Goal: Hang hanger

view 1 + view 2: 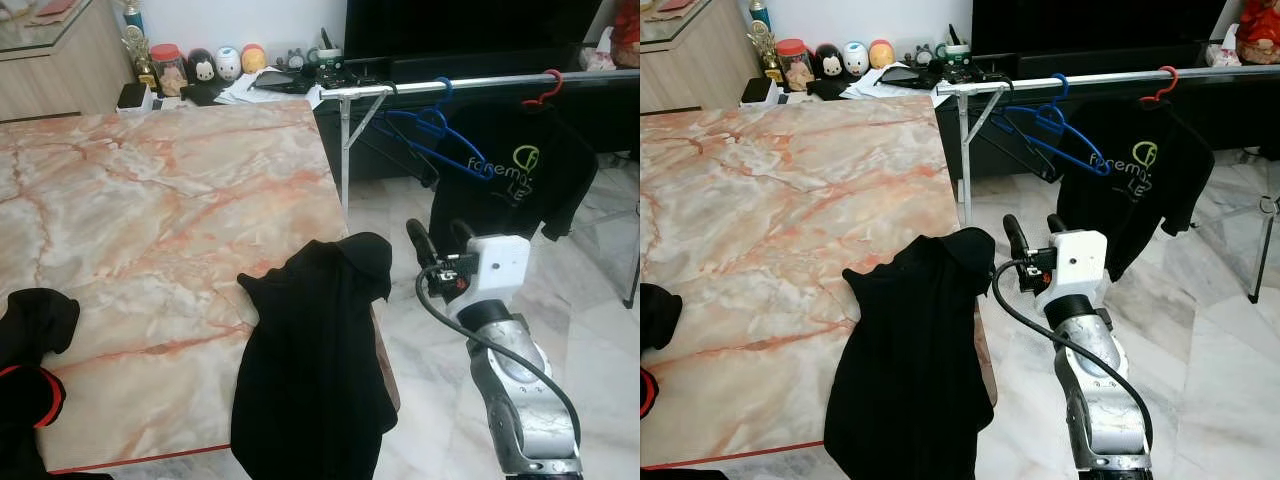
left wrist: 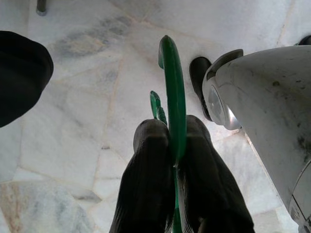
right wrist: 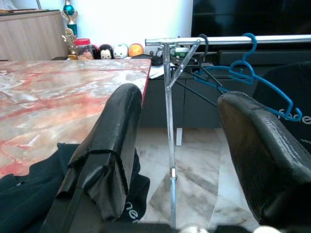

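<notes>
Gripping green hanger in my left claw, about table-top height over the floor | right claw wide, empty, facing rail, likely to steady | black shirt draped off tabletop edge

Marble table; pale marble floor; white wall

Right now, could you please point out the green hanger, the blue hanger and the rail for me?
green hanger (image 2: 174, 97), left wrist view, on its hook, held between the black fingers.
blue hanger (image 1: 437, 127), left eye view, on its shoulder.
rail (image 1: 480, 82), left eye view, on the bare bar.
</notes>
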